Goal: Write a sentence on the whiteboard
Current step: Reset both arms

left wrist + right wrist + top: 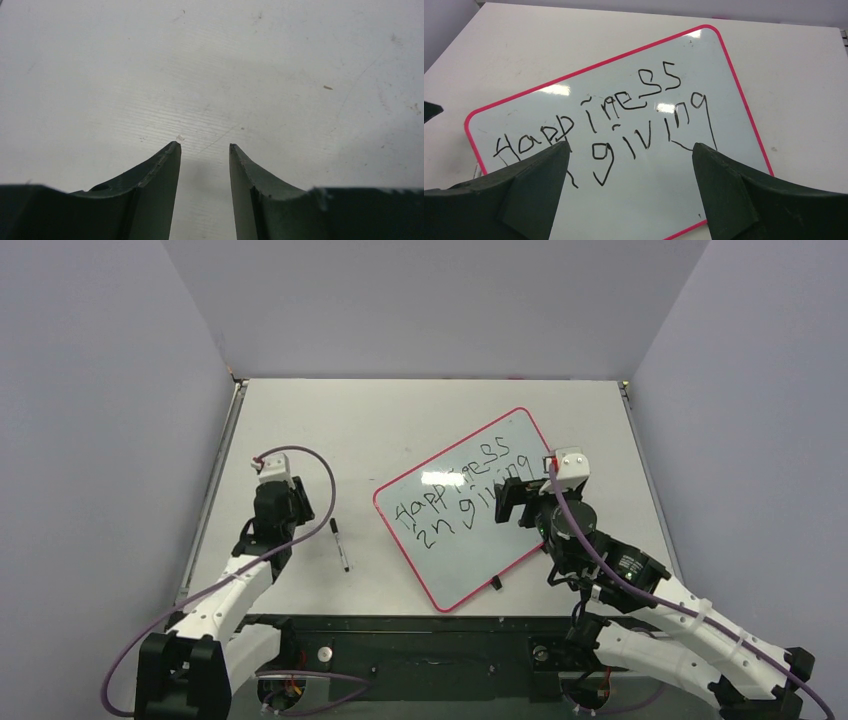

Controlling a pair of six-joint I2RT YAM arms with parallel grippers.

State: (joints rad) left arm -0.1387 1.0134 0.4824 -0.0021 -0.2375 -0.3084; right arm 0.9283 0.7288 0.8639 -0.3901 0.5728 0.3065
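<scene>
The whiteboard [470,560] lies tilted on the table, white with a thin red rim. The sentence [460,495] runs across it in two slanted black lines, roughly "happiness in giving". In the right wrist view the whiteboard [649,200] is blank below the sentence [624,115]. My right gripper [508,502] hovers over the board's right part, and its jaws [631,145] are wide open with nothing between them. My left gripper [285,502] sits left of the board, over bare table. It is open [205,145] and empty.
A black marker [340,545] lies on the table between the left gripper and the whiteboard's left corner. A small black tab [496,583] sticks out at the board's near edge. Grey walls enclose the table on three sides.
</scene>
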